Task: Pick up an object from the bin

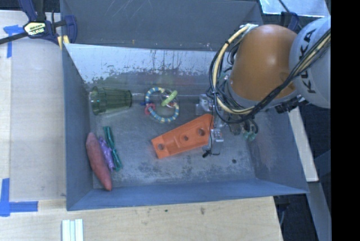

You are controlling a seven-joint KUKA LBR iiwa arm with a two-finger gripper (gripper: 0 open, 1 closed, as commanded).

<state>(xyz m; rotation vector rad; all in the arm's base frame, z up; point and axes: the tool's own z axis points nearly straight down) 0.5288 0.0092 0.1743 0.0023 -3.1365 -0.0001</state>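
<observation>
Arm in from the view's right, bent down into the bin (pixel 169 29). Brown-orange wrist cover (pixel 264 63) sits high, with yellow and black cables (pixel 220 80) looped round its near side.

Claw (pixel 211 144) low over the bin floor, right of centre. From where I stand I cannot tell whether it is released or clenched; the wrist and cables crowd the view there.

Orange block (pixel 181 140): flat, long, with a row of round holes in its top. It lies slantwise on the floor. Its upper right end sits directly at the claw, and the rest stretches away from the claw toward the view's left and a little down. Whether claw and block actually touch, cannot tell. Nothing seen gripped.

Other items, all further from the claw on the same side as the block:
- Ring (pixel 162 105), striped in several colours, with a yellow-green piece across it. Up and left of the claw, just beyond the block, apart from it.
- Green cup (pixel 111 101), on its side, past the ring, near the back wall's foot.
- Red oblong (pixel 99 161), well apart from the claw, by the left wall.
- Purple and green pieces (pixel 111 149), just beside the red oblong, on its claw side.

Bare floor below and right of the claw.
</observation>
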